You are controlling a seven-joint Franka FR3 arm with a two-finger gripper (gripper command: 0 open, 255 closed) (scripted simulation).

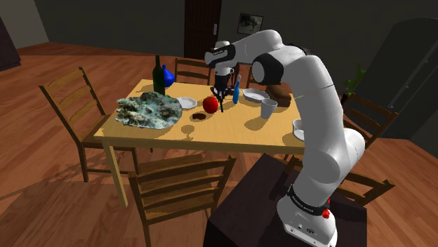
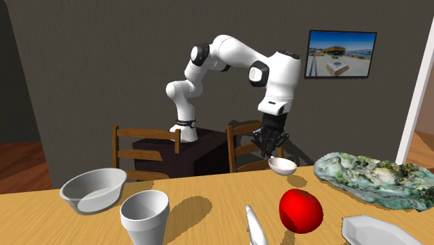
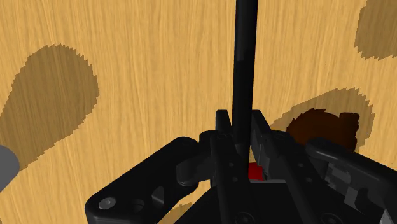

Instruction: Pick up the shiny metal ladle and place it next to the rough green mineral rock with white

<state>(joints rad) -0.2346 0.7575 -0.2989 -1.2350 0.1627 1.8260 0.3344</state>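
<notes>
A dim room with a wooden floor and dark walls holds a wooden table (image 1: 231, 137) with chairs drawn up round it, and the green rock (image 1: 147, 111) flecked with white lies toward the shoulder view's left end of it. The gripper (image 1: 222, 90) hangs over the table to the shoulder view's right of that rock, its two black fingers (image 3: 221, 121) closed round the thin dark handle of the ladle (image 3: 242, 63). In the second exterior view the ladle's pale bowl (image 2: 282, 166) hangs just under the gripper (image 2: 271, 147) and seems to be clear of the tabletop. The pick therefore looks done: the ladle is grasped and raised. Carrying it over and setting it down are left. The red apple (image 1: 210, 104) and a white plate (image 1: 187, 102) sit beyond the ladle's bowl in the shoulder view, and the ladle is near the rock but not yet beside it. Free tabletop shows on the near side of the rock in the shoulder view, which I judge a likely place to set it down. By count there are one rock, one ladle, one apple, two white plates (the second (image 1: 256, 95) is farther from the rock than the gripper is), one cup (image 1: 269, 107), one white bowl (image 1: 298, 128) at the table end farthest from the rock, and one dark bottle (image 1: 159, 76) standing just behind the rock.
</notes>
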